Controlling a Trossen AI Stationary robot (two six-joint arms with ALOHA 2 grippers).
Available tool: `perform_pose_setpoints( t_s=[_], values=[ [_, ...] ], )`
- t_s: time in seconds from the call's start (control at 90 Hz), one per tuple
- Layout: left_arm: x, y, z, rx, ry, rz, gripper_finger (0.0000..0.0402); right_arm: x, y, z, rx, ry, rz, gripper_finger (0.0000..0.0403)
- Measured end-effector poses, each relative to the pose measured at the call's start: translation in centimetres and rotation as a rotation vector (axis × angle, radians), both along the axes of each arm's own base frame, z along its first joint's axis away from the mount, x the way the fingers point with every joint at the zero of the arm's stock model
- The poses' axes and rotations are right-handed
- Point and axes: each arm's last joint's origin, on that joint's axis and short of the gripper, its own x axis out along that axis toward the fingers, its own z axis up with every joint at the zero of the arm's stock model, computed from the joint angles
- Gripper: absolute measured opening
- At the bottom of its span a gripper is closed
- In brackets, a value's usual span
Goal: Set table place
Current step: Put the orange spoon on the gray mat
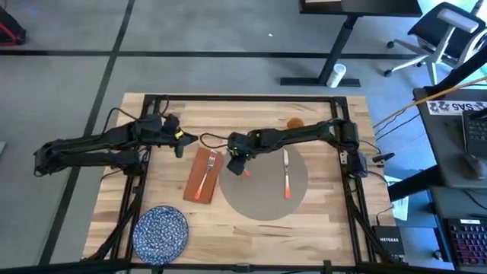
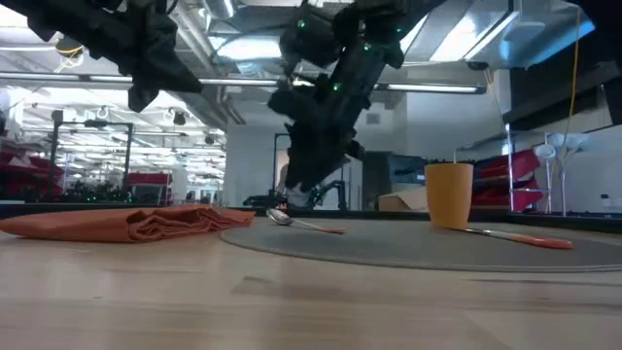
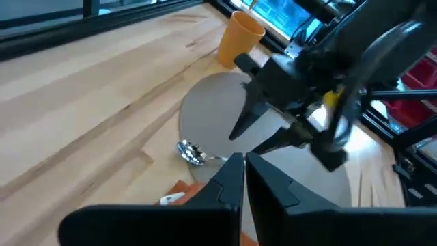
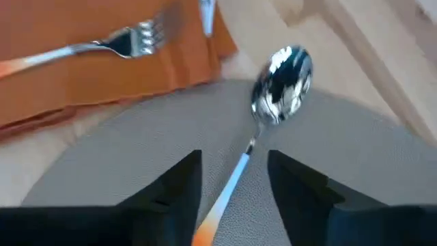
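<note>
Wooden surface (image 1: pixel 319 221) with the round grey placemat (image 1: pixel 262 199) roughly mid-surface, a bit toward the right edge.
Next down in size: rust napkin (image 1: pixel 195 169) just off the mat's left rim with a fork (image 1: pixel 208 170) on it, blue speckled plate (image 1: pixel 161 231) by the near left corner, orange cup (image 2: pixel 448 194) toward the far edge. Right gripper (image 4: pixel 234 179) hangs low over the mat's left rim, fingers apart either side of a spoon (image 4: pixel 273 102) handle, not clamped. Left gripper (image 3: pixel 244 179) sits above the napkin's far end, fingers nearly together, holding nothing. Knife (image 1: pixel 286 172) lies on the mat's right side.
</note>
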Motion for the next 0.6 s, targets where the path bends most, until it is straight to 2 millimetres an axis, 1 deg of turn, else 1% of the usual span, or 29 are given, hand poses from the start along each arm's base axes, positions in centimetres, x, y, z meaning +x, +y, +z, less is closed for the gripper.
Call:
perform_pose_setpoints(
  t_s=[0.122, 0.322, 0.456, 0.6],
  values=[
    [0.0, 0.0, -0.1, -0.002, 0.01, 0.0, 0.0, 0.0, 0.0, -0.6, 0.014, 0.022, -0.031, 0.0176],
    [-0.2, -0.1, -0.5, -0.017, 0.057, -0.001, 0.0, 0.2, -0.1, -2.1, 0.013, 0.058, -0.059, 0.0152],
    [-0.3, -0.1, -0.6, -0.021, 0.071, 0.0, 0.0, 0.4, -0.1, -2.6, 0.017, 0.055, -0.066, 0.0138],
    [-0.3, -0.1, -0.7, -0.019, 0.077, -0.002, 0.0, 0.5, -0.1, -2.6, 0.02, 0.042, -0.079, 0.0135]
  ],
)
